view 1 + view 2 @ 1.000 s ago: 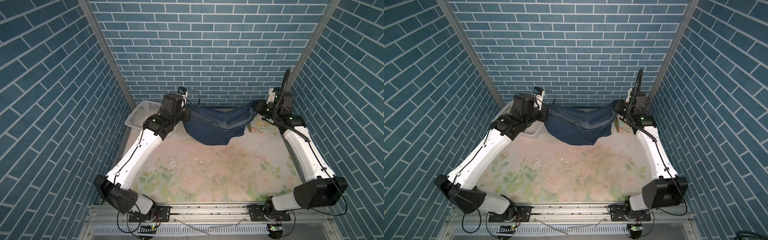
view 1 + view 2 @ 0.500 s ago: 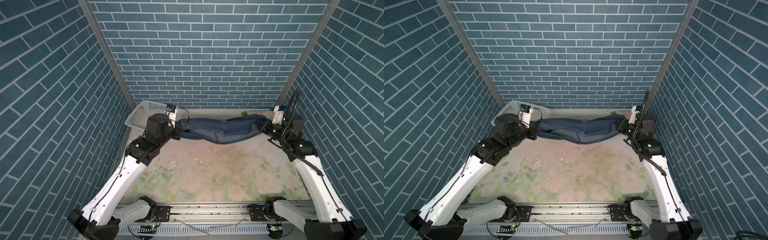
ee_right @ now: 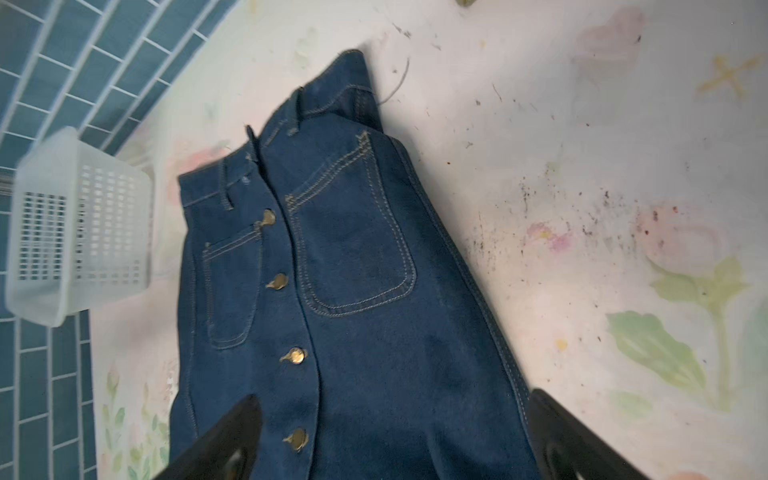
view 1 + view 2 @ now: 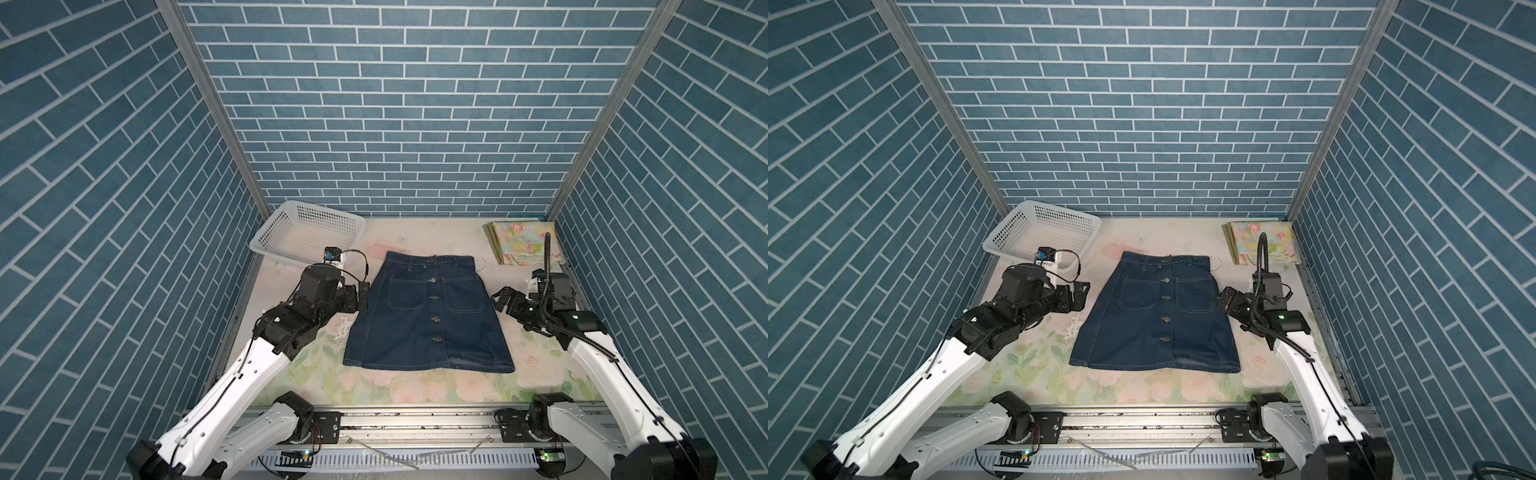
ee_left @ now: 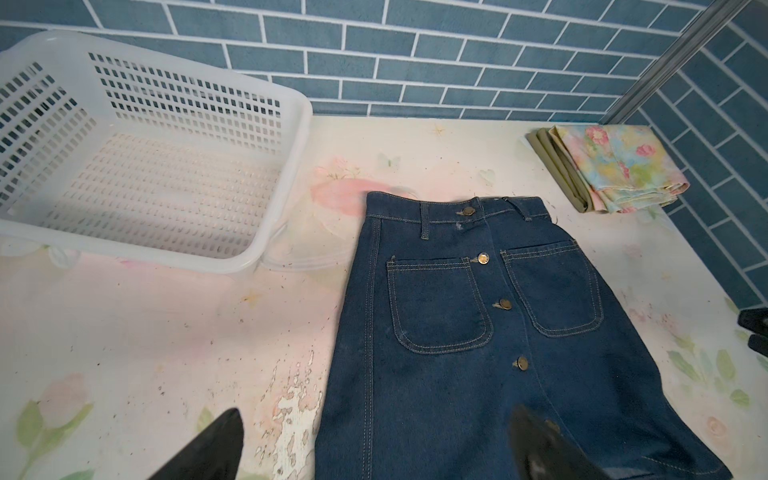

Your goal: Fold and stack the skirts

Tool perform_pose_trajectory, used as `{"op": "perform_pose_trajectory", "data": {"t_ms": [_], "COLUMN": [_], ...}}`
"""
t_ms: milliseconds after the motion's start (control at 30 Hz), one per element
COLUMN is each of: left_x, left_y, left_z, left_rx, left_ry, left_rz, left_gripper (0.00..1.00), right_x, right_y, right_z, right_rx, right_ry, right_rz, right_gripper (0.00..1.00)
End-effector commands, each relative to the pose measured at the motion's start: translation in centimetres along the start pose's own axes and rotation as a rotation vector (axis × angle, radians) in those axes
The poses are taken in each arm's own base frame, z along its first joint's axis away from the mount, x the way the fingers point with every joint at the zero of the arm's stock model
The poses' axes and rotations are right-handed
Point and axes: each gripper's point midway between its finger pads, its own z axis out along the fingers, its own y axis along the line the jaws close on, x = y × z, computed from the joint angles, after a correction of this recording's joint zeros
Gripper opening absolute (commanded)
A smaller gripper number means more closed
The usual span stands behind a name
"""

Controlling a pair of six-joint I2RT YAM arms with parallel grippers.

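Denim skirt (image 4: 430, 316) lies flat, still unfolded, with left pincer (image 4: 361, 296) and right pincer (image 4: 500, 301) released beside it; floral skirt (image 4: 525, 243) sits folded atop olive skirt (image 5: 559, 170) beyond it.

A lab test booth: brick-print walls (image 4: 395, 124), floral table (image 4: 419, 237), metal mounting rail (image 4: 415, 422).

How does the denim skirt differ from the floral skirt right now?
The denim skirt lies unfolded, flat, at the middle of the table; the floral skirt is folded in the far right corner. The denim skirt lies alone; the floral skirt sits atop a folded olive skirt. Neither is held.
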Motion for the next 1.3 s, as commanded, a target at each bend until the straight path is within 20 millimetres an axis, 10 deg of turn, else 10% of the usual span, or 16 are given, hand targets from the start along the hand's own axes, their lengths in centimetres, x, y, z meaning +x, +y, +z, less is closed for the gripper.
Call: {"op": "perform_pose_trajectory", "data": {"t_ms": [0, 567, 700, 900, 1267], "left_x": [2.2, 10.7, 11.0, 10.9, 11.4], "left_y": [-0.6, -2.3, -2.5, -2.8, -2.4], "left_z": [3.1, 12.6, 13.3, 13.6, 13.3], "left_rx": [-0.019, -0.131, -0.13, -0.123, -0.13], "left_ry": [0.108, 0.395, 0.41, 0.409, 0.422], "left_rz": [0.031, 0.15, 0.154, 0.156, 0.156], "left_gripper": [1.0, 1.0, 1.0, 1.0, 1.0], "right_x": [-0.9, 3.8, 3.9, 2.0, -4.4], "right_y": [0.4, -4.8, -4.7, -4.9, -6.4], "right_z": [1.8, 8.1, 9.8, 11.1, 7.5], "right_rx": [-0.004, 0.148, 0.134, 0.166, 0.245], "right_ry": [0.021, 0.206, 0.235, 0.221, 0.019], "right_rz": [-0.038, -0.022, -0.012, -0.019, 0.013], "right_gripper": [0.99, 0.97, 0.73, 0.0, 0.0]}}
